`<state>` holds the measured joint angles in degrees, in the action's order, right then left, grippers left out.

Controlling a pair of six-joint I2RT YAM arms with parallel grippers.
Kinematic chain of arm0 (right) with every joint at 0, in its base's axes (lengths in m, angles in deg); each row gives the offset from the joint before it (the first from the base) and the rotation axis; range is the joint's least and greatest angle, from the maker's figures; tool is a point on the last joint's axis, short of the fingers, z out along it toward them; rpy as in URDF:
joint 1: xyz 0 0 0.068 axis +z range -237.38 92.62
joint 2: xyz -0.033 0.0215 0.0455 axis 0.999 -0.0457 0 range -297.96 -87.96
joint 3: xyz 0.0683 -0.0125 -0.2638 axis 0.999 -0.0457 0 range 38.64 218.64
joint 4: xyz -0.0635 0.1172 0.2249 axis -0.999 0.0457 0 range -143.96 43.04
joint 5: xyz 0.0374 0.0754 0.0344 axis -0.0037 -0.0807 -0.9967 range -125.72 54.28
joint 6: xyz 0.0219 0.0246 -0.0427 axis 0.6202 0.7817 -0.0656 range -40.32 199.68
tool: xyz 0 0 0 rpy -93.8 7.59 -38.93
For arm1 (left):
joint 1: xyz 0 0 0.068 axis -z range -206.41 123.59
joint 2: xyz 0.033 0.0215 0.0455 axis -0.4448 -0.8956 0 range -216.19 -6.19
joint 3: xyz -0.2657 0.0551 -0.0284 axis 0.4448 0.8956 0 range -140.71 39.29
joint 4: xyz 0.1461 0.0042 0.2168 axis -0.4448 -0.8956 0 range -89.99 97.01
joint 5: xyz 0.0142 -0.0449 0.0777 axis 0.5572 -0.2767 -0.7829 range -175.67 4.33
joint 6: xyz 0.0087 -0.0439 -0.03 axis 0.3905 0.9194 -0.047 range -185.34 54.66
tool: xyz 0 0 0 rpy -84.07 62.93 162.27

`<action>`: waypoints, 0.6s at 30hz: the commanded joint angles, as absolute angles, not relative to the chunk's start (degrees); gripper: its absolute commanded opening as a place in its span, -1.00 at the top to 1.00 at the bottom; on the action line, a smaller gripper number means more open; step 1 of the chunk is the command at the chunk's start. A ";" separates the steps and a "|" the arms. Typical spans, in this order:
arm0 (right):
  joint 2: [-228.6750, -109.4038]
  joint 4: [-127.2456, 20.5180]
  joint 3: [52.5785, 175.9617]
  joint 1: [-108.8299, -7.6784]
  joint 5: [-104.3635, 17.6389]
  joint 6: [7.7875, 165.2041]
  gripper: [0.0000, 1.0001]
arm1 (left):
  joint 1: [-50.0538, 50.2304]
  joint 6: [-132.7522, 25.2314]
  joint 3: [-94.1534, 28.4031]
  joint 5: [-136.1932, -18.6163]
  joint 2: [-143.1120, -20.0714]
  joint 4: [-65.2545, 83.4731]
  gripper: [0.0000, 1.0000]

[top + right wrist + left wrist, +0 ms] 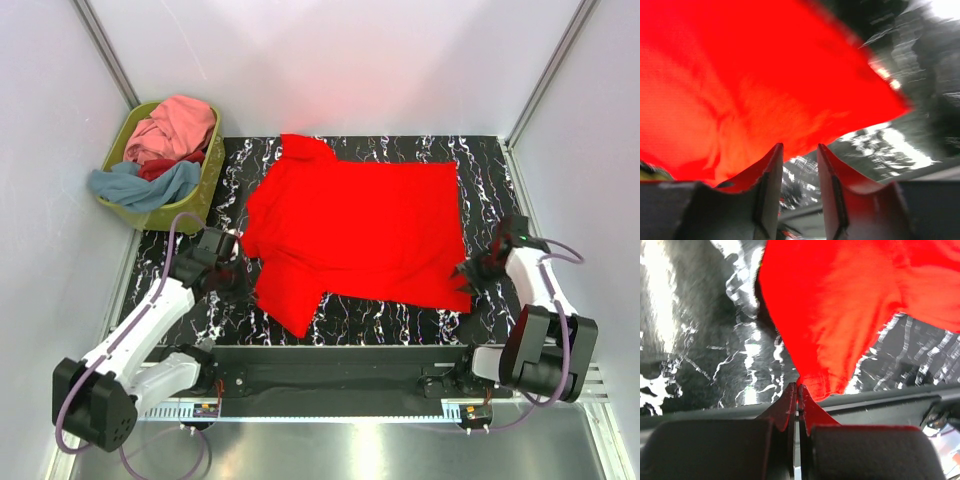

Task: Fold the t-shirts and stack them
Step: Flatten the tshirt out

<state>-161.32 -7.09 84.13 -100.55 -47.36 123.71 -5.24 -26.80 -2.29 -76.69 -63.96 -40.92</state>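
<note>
**While one shirt lies spread, three sit in the basket**

Where the black, white-veined marble-pattern table top (400, 150) is covered, the covering is a bright red short-sleeved cloth t-shirt (360, 235). It is spread flat and open across the middle, with one sleeve toward the far edge and the other pointing at the near rail.

The left gripper (798, 386) is just beside the shirt's left edge, between the two sleeves. Its fingers are pressed together with only a hairline seam between them. The near sleeve's hem runs down to the fingertips in the left wrist view, but I cannot tell whether any cloth is pinched.

The right gripper (799, 146) is at the shirt's near right corner. Its fingers stand apart with table surface visible through the gap, and red cloth lies just beyond the tips, not between them.

An olive-green plastic basket (210, 190) stands at the far left corner of the table. It holds three crumpled garments:
- a pink t-shirt (180, 125) on top
- a grey-blue t-shirt (140, 185) draped over the near rim
- a darker red t-shirt (160, 167) partly hidden between them
</note>
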 commanded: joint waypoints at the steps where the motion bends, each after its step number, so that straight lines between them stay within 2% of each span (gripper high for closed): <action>1: -157.93 -3.25 83.37 -105.66 -43.21 121.34 0.26 | -4.97 -34.04 -4.12 -73.45 -61.74 -40.99 1.00; 4: -156.60 -2.81 82.23 -106.72 -41.44 120.38 0.37 | -5.05 -35.19 -4.65 -70.64 -61.91 -40.02 1.00; 12: -155.64 -2.28 78.54 -108.30 -39.16 126.96 0.37 | -5.05 -36.16 -7.64 -67.91 -62.61 -39.23 1.00; 15: -156.77 -2.72 78.63 -108.30 -35.90 127.67 0.47 | -4.97 -35.98 -7.90 -67.91 -62.61 -39.14 1.00; 18: -159.41 -3.59 78.19 -108.30 -34.93 127.67 0.39 | -5.05 -36.16 -7.99 -67.91 -62.61 -39.22 1.00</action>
<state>-157.67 -3.15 78.16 -108.07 -38.40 126.12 -5.20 -34.99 -5.74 -69.77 -62.61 -40.54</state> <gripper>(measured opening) 0.289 0.013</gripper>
